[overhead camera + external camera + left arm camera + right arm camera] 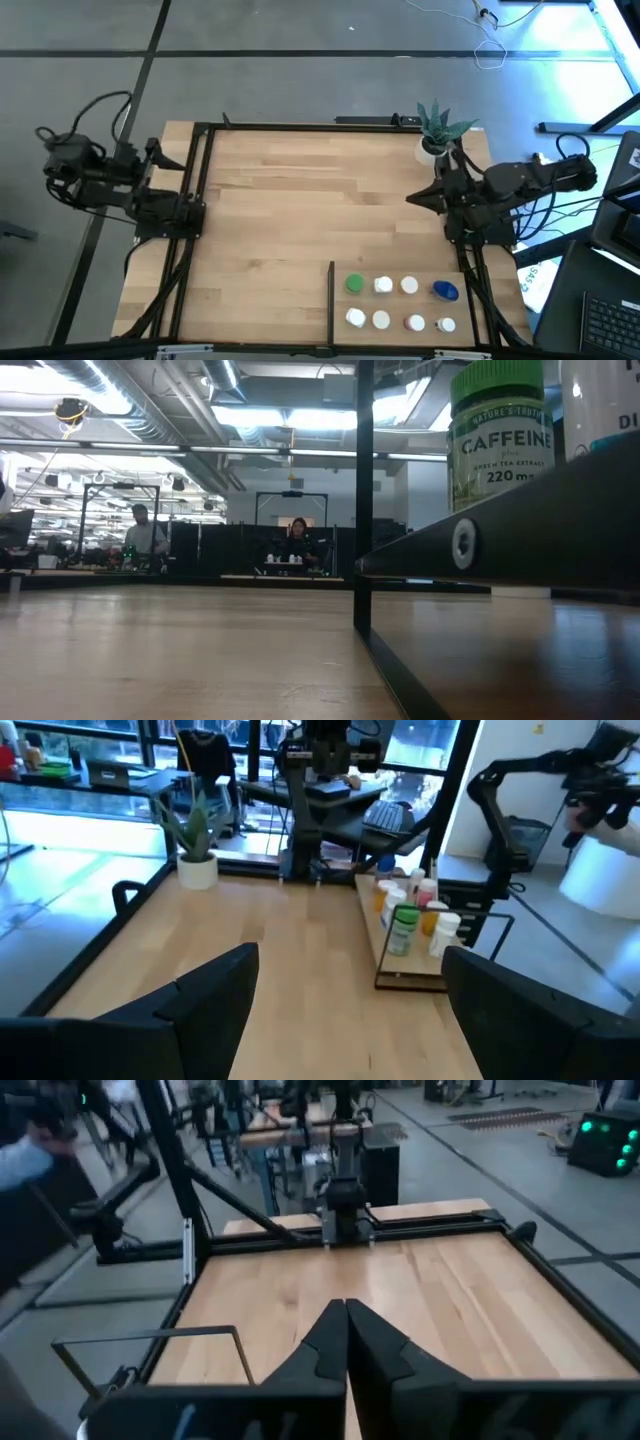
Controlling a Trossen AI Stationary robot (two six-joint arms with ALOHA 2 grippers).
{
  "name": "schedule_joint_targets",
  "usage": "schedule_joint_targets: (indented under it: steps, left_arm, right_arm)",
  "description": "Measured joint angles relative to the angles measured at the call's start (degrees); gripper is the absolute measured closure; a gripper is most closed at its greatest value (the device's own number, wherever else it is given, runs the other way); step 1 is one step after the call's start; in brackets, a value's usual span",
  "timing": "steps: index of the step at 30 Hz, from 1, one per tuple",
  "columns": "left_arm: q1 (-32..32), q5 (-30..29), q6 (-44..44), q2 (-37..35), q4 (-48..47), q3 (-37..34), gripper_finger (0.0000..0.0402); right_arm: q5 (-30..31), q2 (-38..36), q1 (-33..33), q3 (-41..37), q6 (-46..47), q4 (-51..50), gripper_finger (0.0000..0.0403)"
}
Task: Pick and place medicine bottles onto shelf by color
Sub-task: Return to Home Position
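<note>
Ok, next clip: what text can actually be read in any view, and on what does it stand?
"NATURE'S TRUTH": green-capped bottle, low view, label top.
"CAFFEINE": same label.
"GREEN TEA EXTRACT": same label.
"220 m", rest hidden: same label.
Labels on the other bottles, high and left wrist views: too small or blurred to read.

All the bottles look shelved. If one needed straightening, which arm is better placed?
Right. In the high view the right gripper, shut, sits on the same side as the shelf, near the medicine bottles; the left gripper, open, waits at the opposite edge.
</note>
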Motion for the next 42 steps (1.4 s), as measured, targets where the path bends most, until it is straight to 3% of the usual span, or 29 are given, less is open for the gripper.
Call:
schedule_joint_targets:
  steps: [7, 12, 23, 31, 42]
  left_arm:
    - [0.0, 0.0, 0.0, -9.7, 6.5, -10.7, 0.0092]
    - [0.0, 0.7, 2.1, -9.3, 8.2, -12.5, 0.0092]
    - [0.0, 0.2, 2.2, -9.4, 11.9, -15.4, 0.0092]
    - [0.0, 0.6, 4.3, -9.5, 20.2, -20.9, 0.0092]
    - [0.0, 0.2, 6.7, -9.4, 30.7, -33.4, 0.0092]
  right_arm:
    - [0.0, -12.1, -1.1, -12.5, 3.0, 8.3, 0.0401]
    - [0.1, -20.2, -1.1, -19.1, 2.0, 13.0, 0.0401]
    - [2.1, -38.5, -1.1, -30.3, 1.4, 13.4, 0.0400]
    - [4.3, -38.3, -1.2, -32.9, -0.1, 13.5, 0.0399]
    - [4.1, -38.5, -1.2, -46.6, -1.5, 29.0, 0.0398]
